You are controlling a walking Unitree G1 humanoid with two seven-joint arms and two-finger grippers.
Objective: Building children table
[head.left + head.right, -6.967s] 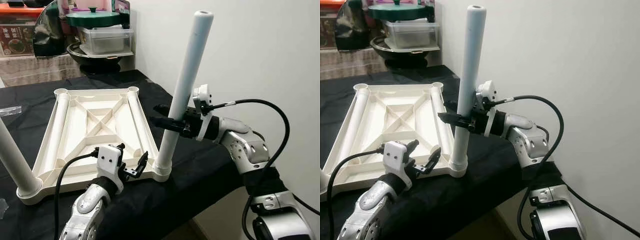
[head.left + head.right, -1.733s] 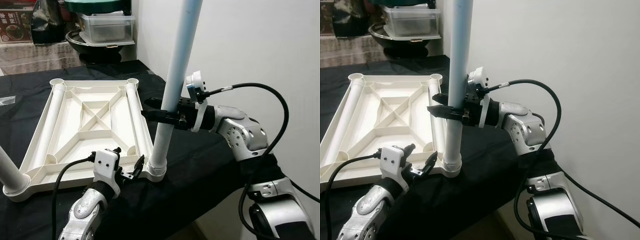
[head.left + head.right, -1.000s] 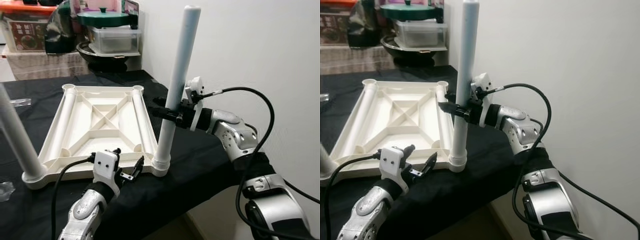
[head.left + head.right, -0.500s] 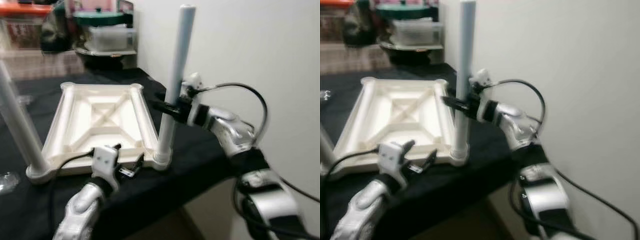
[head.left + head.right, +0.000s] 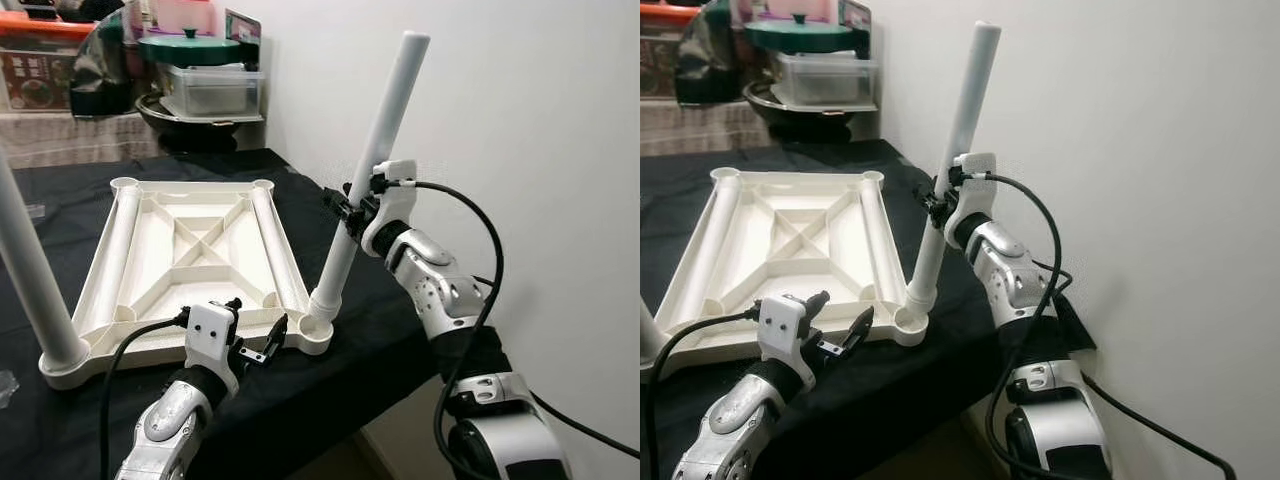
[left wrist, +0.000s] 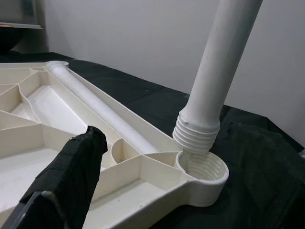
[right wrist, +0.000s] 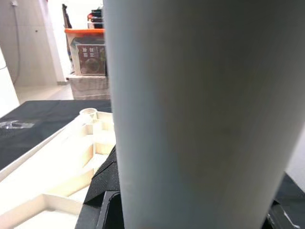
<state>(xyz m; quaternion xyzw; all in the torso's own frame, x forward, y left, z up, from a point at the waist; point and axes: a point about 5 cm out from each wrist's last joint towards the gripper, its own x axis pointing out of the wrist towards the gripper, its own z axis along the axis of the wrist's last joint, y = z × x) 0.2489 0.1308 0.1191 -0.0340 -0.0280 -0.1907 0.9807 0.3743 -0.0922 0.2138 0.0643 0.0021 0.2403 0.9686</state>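
On the worktop (image 5: 60, 200), w/ its black cloth, the upturned white tabletop (image 5: 190, 260) lies ribs up. Right tool (image 5: 349, 213) is clamped round the white leg (image 5: 370, 165) approx. mid-length. A sec ago that leg stood upright in the near right corner socket (image 6: 202, 168); now it leans away to the right, threaded end lifted just above the socket, not seated. Looks like the thread didn't catch, so it prob. needs re-aligning before screwing in. Left tool (image 5: 256, 345) hovers w/ fingers apart at the tabletop's near edge, gripping nothing. Another leg (image 5: 35, 290) stands in the near left corner. Behind: a white wall, a green lidded pot (image 5: 188, 47), plastic tubs etc.
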